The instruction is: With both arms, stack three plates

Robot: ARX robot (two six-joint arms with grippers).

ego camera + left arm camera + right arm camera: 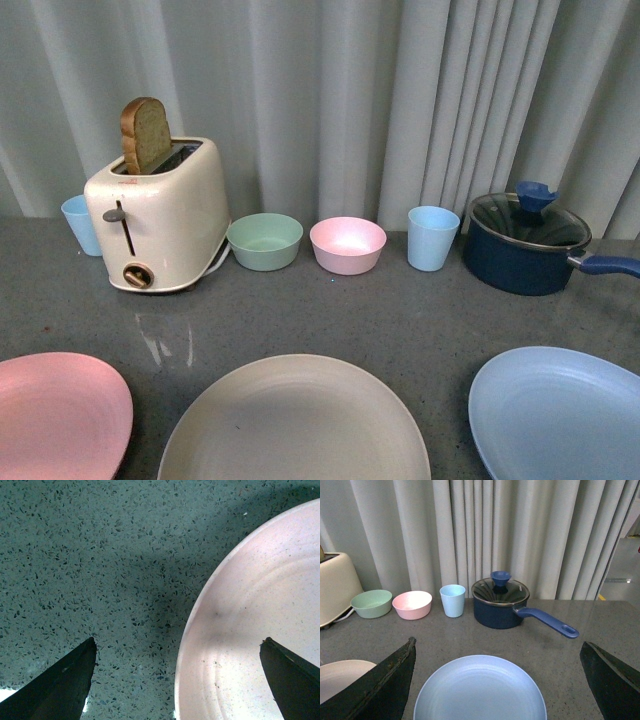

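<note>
Pink plate [55,415], beige plate [295,425] and blue plate [560,410] lie apart in a row on the counter [400,320], none stacked yet. The left gripper [178,640] gapes wide over the pink plate's rim, and the right gripper [498,641] is wide above the blue plate. The next move likely calls for pinching a rim.
</note>
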